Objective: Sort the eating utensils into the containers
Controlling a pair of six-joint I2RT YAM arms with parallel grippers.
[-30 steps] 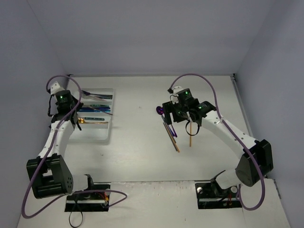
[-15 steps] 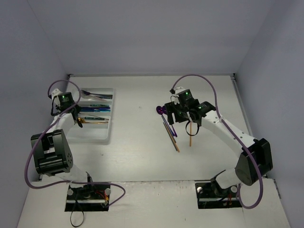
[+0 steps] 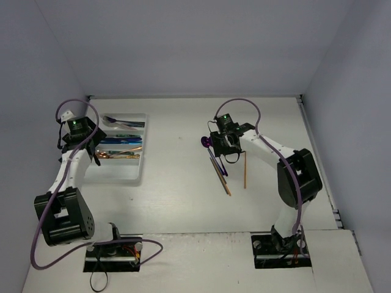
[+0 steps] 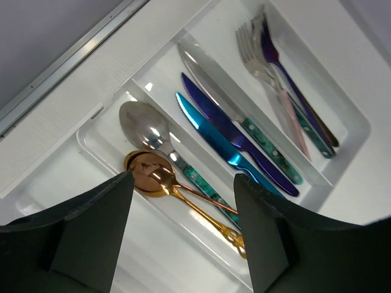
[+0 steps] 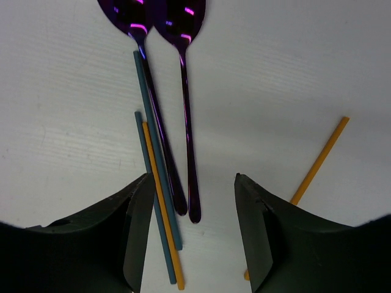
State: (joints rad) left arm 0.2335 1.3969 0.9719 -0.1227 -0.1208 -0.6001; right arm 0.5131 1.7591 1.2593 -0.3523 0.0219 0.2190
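Most utensils lie sorted in the white tray (image 3: 125, 174): forks (image 4: 269, 55), knives (image 4: 232, 131) and three spoons (image 4: 142, 125), each kind in its own compartment. Left to sort on the counter (image 3: 177, 183), well apart from the tray, are two purple spoons (image 5: 180, 18) among thin teal and orange sticks (image 5: 321, 159). The left hand (image 4: 182, 183) hangs wide and empty above the tray. The right hand (image 5: 192, 180), jaws apart and empty, hovers over the purple handles.

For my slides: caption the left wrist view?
Open left gripper over the cutlery tray, spoons, knives and forks sorted by compartment.
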